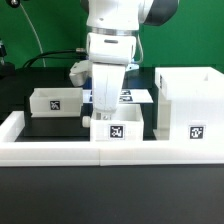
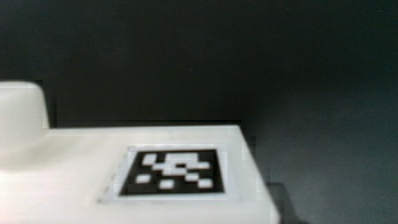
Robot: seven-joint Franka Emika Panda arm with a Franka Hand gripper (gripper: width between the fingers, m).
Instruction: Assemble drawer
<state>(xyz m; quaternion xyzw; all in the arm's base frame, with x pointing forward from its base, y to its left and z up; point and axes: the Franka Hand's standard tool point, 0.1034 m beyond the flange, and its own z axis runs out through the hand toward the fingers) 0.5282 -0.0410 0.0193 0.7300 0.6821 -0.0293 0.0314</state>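
Low white border wall nearest us, middle knobbed tray just behind it beneath the gripper, whose grip state we cannot tell, so we judge a weak or off-centre hold could tilt the tray and jam it entering the hollow case.

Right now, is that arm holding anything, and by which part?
Cannot tell. The gripper is down at the middle tray, but its fingertips are hidden, so no hold shows.
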